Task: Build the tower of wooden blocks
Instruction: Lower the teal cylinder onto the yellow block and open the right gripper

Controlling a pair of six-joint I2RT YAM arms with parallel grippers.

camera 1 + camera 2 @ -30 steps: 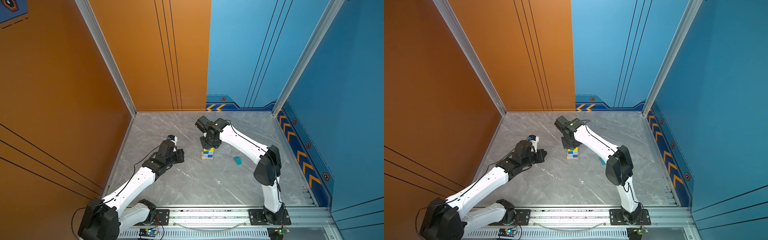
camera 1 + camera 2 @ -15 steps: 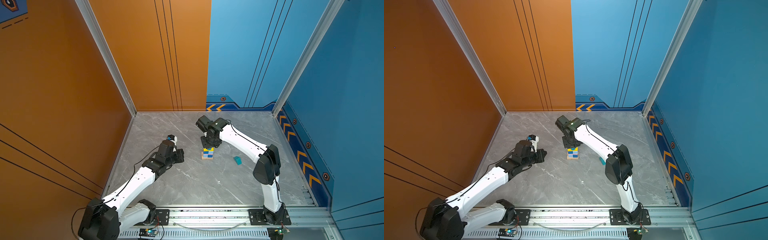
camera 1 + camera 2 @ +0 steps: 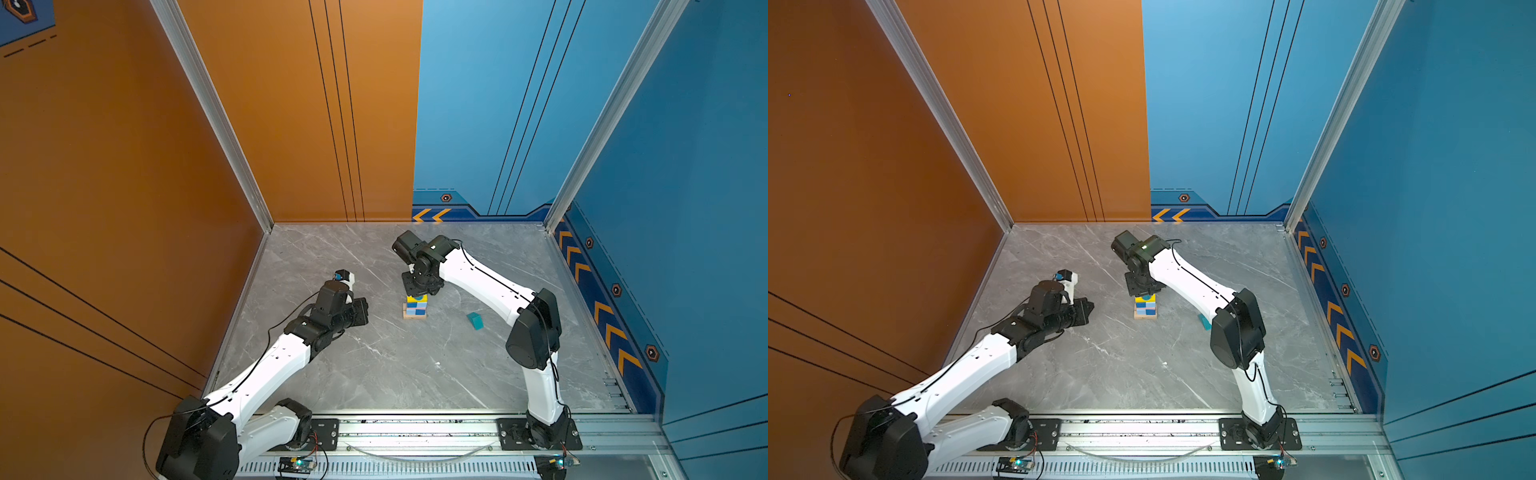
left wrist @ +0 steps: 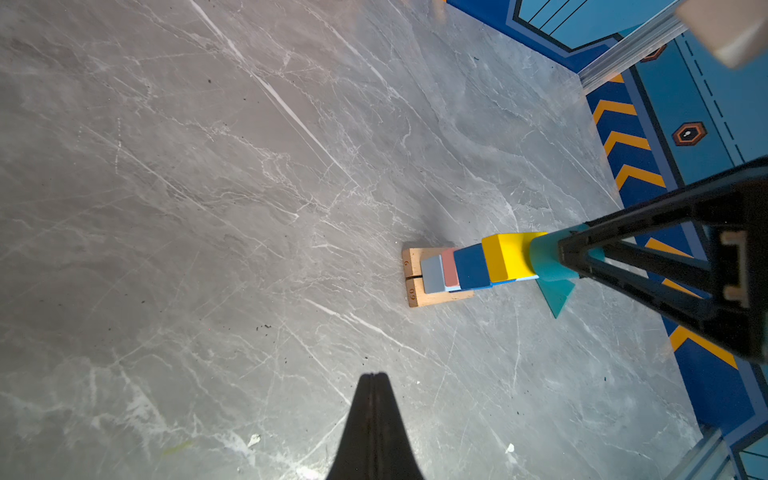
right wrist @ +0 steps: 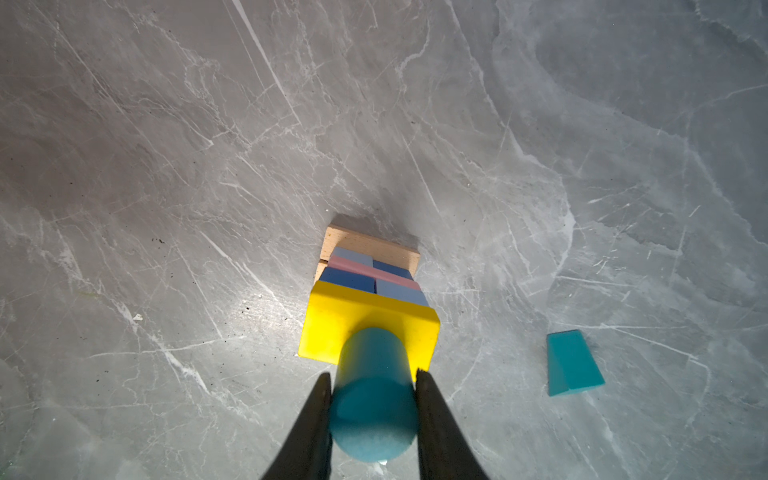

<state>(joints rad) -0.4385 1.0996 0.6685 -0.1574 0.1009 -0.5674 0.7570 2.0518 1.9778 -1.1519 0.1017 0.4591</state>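
The tower [image 3: 414,308] [image 3: 1145,308] stands mid-floor: a tan plank base [image 5: 374,245], light and dark blue cubes, a pink slab [image 4: 449,268], more blue cubes and a yellow block [image 5: 332,328]. A teal cylinder [image 5: 374,403] stands upright with its lower end against the yellow block. My right gripper [image 5: 372,374] [image 3: 417,291] is shut on the cylinder from above. A teal prism [image 3: 475,321] [image 5: 573,363] lies on the floor to the tower's right. My left gripper [image 4: 374,376] [image 3: 360,311] is shut and empty, left of the tower and apart from it.
Grey marble floor [image 3: 395,365] is boxed in by orange walls on the left and blue walls [image 3: 665,208] at the back and right. The arms' mounting rail [image 3: 415,432] runs along the front edge. The right arm's elbow [image 3: 534,332] hangs near the prism.
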